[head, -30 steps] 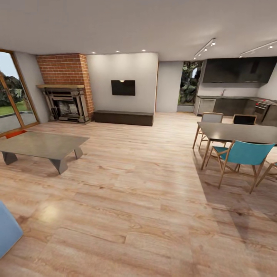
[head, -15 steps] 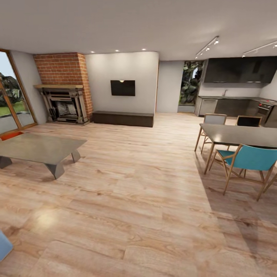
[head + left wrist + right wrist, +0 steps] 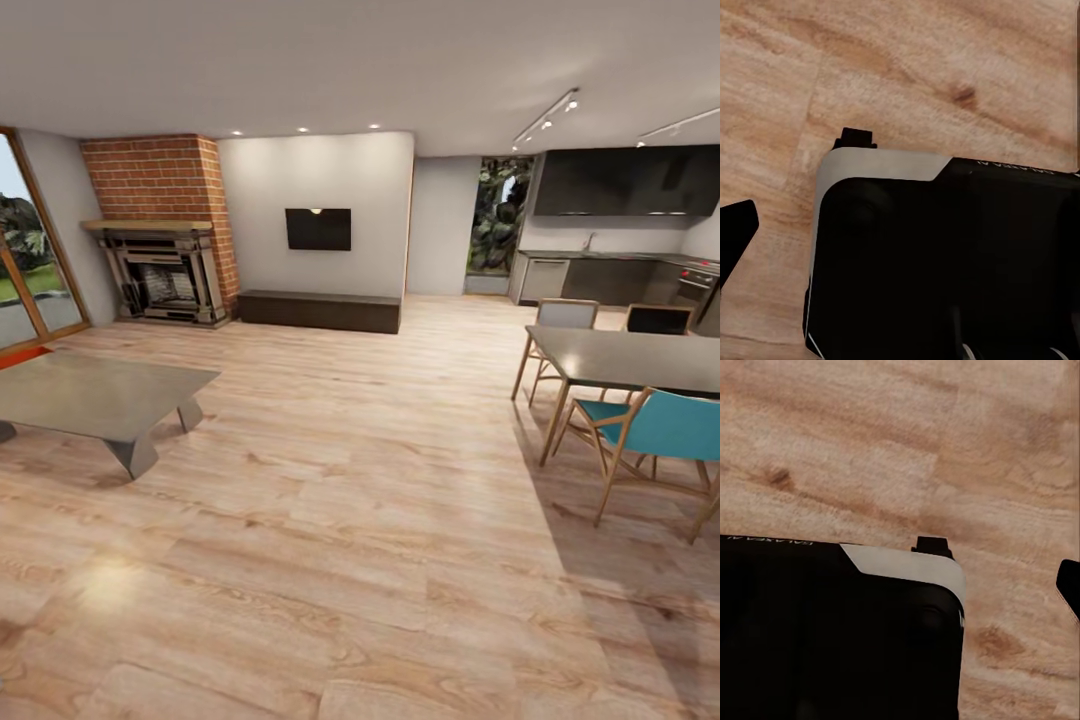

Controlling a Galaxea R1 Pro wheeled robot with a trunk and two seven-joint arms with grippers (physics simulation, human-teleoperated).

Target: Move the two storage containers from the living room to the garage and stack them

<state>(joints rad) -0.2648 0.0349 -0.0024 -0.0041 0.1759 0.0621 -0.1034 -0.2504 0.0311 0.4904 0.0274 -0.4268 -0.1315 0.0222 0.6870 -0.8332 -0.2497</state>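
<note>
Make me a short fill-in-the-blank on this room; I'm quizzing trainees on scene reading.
1. The fireplace sits in a chimney of red ____.
2. The chair nearest the camera at the dining table has a ____ seat.
3. The television hangs above a long dark low ____.

Missing words: brick; teal; cabinet
</note>
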